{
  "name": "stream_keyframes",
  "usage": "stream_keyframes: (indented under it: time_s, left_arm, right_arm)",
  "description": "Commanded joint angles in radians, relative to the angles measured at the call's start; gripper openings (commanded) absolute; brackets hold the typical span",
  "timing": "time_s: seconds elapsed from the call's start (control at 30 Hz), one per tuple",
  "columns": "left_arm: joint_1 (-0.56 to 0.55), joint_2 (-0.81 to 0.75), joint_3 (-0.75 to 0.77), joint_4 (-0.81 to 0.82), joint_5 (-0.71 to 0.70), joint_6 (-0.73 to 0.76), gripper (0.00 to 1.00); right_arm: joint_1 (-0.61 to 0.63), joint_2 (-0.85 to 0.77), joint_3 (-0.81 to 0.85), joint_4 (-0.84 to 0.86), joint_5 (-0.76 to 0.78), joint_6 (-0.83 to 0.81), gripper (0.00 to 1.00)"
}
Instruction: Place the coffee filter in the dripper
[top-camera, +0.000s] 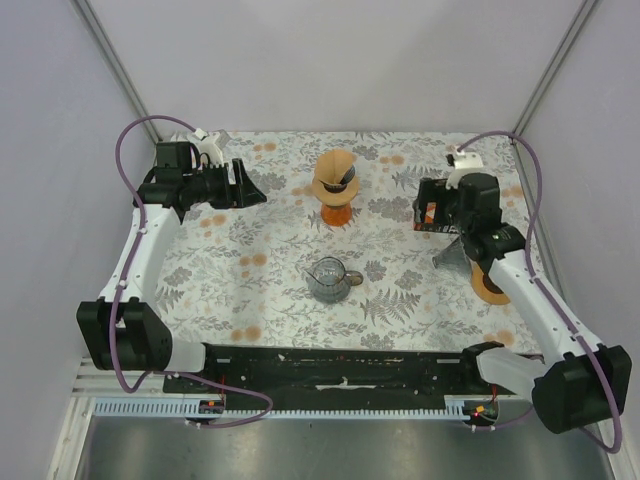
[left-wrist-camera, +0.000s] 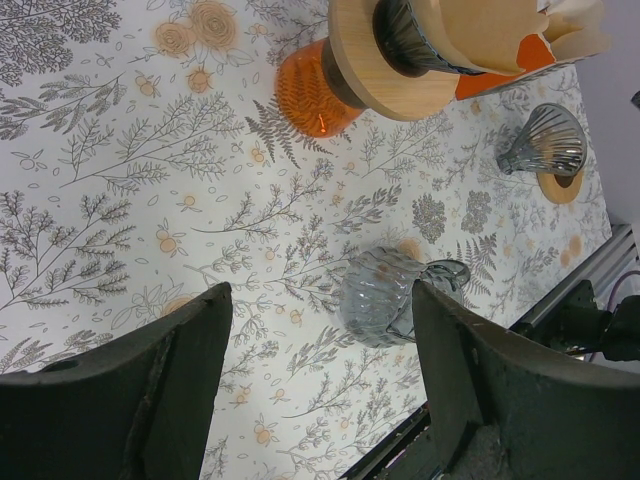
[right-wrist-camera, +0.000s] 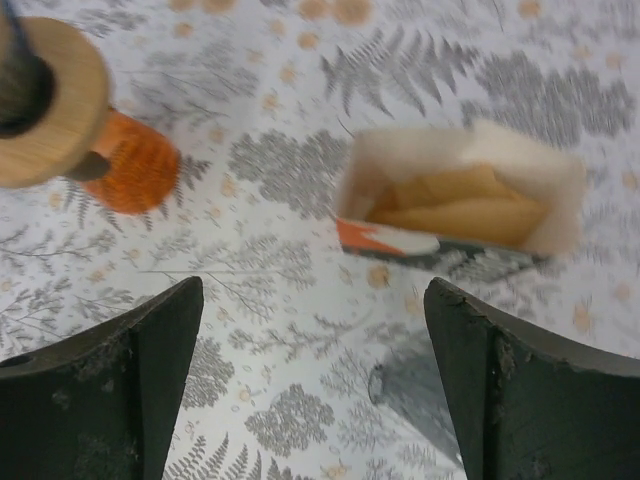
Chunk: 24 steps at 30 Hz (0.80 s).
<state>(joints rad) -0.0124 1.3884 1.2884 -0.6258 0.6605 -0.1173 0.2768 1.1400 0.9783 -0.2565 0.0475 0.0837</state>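
A dark glass dripper (left-wrist-camera: 408, 38) with a wooden collar (left-wrist-camera: 385, 75) sits on an orange carafe (top-camera: 336, 212) at the table's far middle. A tan paper filter (top-camera: 333, 168) stands in it, also seen in the left wrist view (left-wrist-camera: 480, 30). An open filter box (right-wrist-camera: 460, 205) with tan filters lies at the right, below my right gripper (top-camera: 432, 200). My right gripper (right-wrist-camera: 312, 300) is open and empty. My left gripper (top-camera: 250, 187) is open and empty at the far left, well apart from the dripper; the left wrist view shows it (left-wrist-camera: 322, 300) above bare cloth.
A grey glass cup with a handle (top-camera: 328, 278) stands in the middle. A second ribbed glass dripper (top-camera: 455, 255) on a wooden ring (top-camera: 490, 285) lies at the right near my right arm. White walls close the back and sides.
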Motion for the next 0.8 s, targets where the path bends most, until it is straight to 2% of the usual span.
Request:
stream_keyframes:
  time_s: [0.0, 0.23, 0.37, 0.5, 0.63, 0.77]
  left_arm:
    - [0.005, -0.009, 0.011, 0.028, 0.034, -0.015, 0.78]
    - [0.005, -0.019, 0.011, 0.029, 0.031, -0.015, 0.78]
    - [0.005, -0.017, 0.008, 0.028, 0.030, -0.015, 0.78]
    - [0.005, -0.020, 0.011, 0.029, 0.031, -0.015, 0.78]
    - [0.005, -0.019, 0.011, 0.025, 0.033, -0.013, 0.78]
    - [0.005, -0.019, 0.009, 0.025, 0.033, -0.013, 0.77]
  right_arm:
    - [-0.123, -0.069, -0.128, -0.078, 0.075, 0.236, 0.98]
    - [-0.271, -0.072, -0.239, -0.078, 0.078, 0.358, 0.98]
    - [-0.309, -0.037, -0.268, -0.050, -0.023, 0.357, 0.98]
    - [-0.329, -0.005, -0.306, -0.023, -0.081, 0.369, 0.91]
    - [-0.350, 0.021, -0.339, 0.019, -0.150, 0.370, 0.77]
    - [-0.357, 0.026, -0.343, 0.022, -0.144, 0.372, 0.77]
